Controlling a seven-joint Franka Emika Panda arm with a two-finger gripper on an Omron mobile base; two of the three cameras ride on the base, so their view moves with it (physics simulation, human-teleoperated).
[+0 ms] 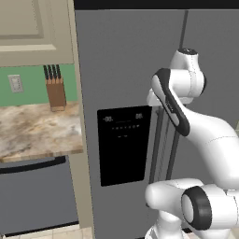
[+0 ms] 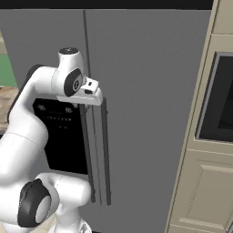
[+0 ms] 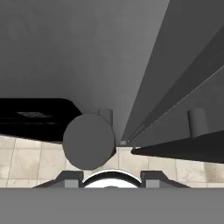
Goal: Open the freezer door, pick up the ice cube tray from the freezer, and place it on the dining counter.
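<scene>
The freezer door [image 1: 121, 60] is a tall grey panel with a black dispenser panel [image 1: 123, 144], and it stands shut. Its long dark bar handle [image 2: 86, 150] runs down the door's right edge. My gripper [image 2: 93, 101] hangs at the top of that handle, pointing down. In the hand view the handle's round grey top end [image 3: 89, 141] lies just beyond my gripper [image 3: 111, 174], whose fingertips [image 3: 72, 177] stand apart and hold nothing. The ice cube tray and the freezer's inside are hidden behind the shut door. The dining counter is out of view.
The wider plain grey door [image 2: 145, 91] with its own bar handle [image 2: 105, 150] is shut, right beside the freezer handle. To the left are a small marble counter [image 1: 37, 130] with a knife block [image 1: 56, 93] and a dark appliance front [image 1: 37, 196]. A beige cabinet with a wall oven [image 2: 218, 100] stands at right.
</scene>
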